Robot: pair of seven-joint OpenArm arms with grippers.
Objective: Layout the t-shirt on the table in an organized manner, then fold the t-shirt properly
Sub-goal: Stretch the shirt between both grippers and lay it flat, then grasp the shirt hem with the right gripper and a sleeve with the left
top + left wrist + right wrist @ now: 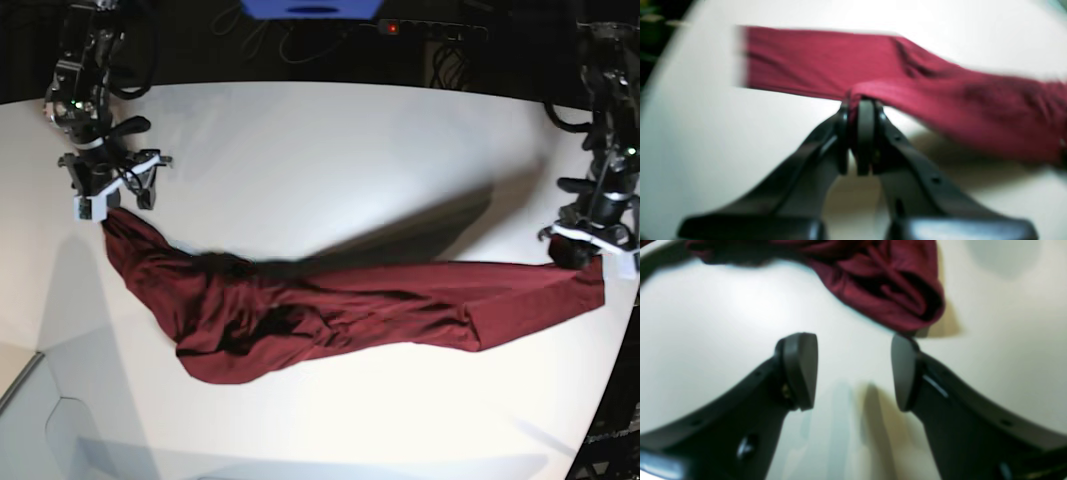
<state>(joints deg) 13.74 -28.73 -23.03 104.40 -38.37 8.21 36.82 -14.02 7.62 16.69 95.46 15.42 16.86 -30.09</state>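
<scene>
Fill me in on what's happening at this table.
A two-armed robot is spreading out a maroon t-shirt on the white table. The left gripper is shut on a bunched edge at one end, pulling the cloth into a long band. The right gripper hangs open just above the other end, holding nothing. The middle is rumpled, and folding has not begun.

Left hand (862,110): jaws closed, pinching a fold of the t-shirt (330,310) at its end, arm descending at a slant over the worktop (330,150) edge. Right hand (853,371): jaws spread wide, nothing between them, poised just beside the t-shirt's opposite, bunched end, arm likewise slanted, fingertips pointing downward.
</scene>
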